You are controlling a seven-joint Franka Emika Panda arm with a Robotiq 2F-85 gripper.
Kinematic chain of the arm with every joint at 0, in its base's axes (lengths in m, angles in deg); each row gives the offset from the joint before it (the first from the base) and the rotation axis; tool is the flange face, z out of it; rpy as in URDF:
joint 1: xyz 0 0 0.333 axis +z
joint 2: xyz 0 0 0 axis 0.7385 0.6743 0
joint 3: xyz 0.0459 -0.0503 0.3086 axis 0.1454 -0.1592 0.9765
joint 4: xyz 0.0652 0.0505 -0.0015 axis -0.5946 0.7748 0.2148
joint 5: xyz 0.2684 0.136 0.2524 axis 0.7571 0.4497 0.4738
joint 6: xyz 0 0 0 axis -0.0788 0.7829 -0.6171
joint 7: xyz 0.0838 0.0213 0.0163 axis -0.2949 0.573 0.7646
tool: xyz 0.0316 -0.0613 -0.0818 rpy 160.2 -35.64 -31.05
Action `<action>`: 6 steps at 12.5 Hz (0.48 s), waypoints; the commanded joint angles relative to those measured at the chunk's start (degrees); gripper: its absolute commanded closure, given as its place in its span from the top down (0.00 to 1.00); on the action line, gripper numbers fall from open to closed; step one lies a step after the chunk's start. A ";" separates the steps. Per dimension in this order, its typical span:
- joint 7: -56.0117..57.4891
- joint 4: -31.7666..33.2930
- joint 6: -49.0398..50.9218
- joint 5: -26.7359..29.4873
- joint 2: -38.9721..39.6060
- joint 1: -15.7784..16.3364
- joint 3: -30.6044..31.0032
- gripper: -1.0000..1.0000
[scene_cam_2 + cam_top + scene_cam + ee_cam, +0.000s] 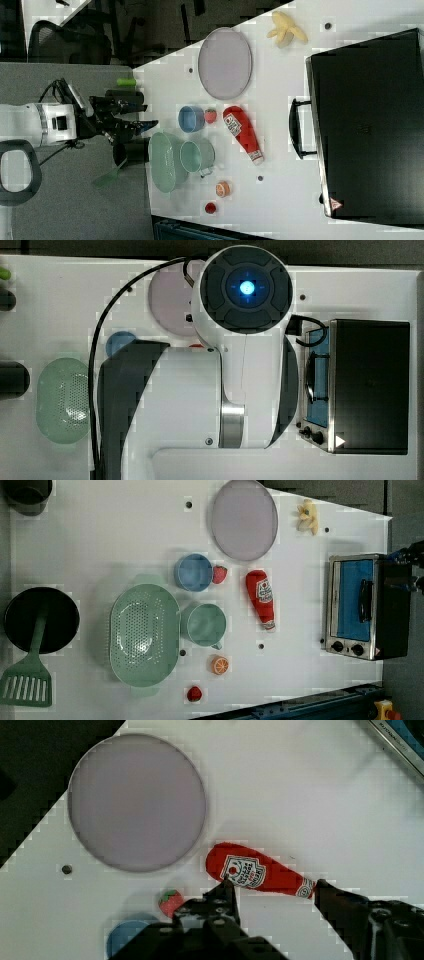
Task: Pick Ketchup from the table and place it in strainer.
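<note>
The gripper [272, 887] hung with fingers apart above the ketchup [257, 871], which lay mid-table between the toaster oven [362, 607] and green mug [205, 625], likely lining up to grasp it for the strainer [144, 635].

Robot lab bench staged as play kitchen. White table [100, 540] with bolt holes carries toy kitchenware: toaster oven [357, 605], strainer [144, 635], ketchup [261, 597], plastic banana [307, 516]. Grey carpet [75, 210], office chair [47, 42] beside table; Panda arm [235, 355] mounted on bench.
</note>
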 commanded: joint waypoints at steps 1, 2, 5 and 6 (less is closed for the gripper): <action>1.76 4.10 7.73 0.99 -11.36 -6.26 3.33 0.79; 1.76 4.20 7.70 0.99 -11.32 -6.26 3.36 0.90; 2.94 5.26 6.24 0.99 -9.85 -6.16 3.81 1.00; 3.49 5.98 5.26 1.00 -8.89 -6.16 4.09 1.00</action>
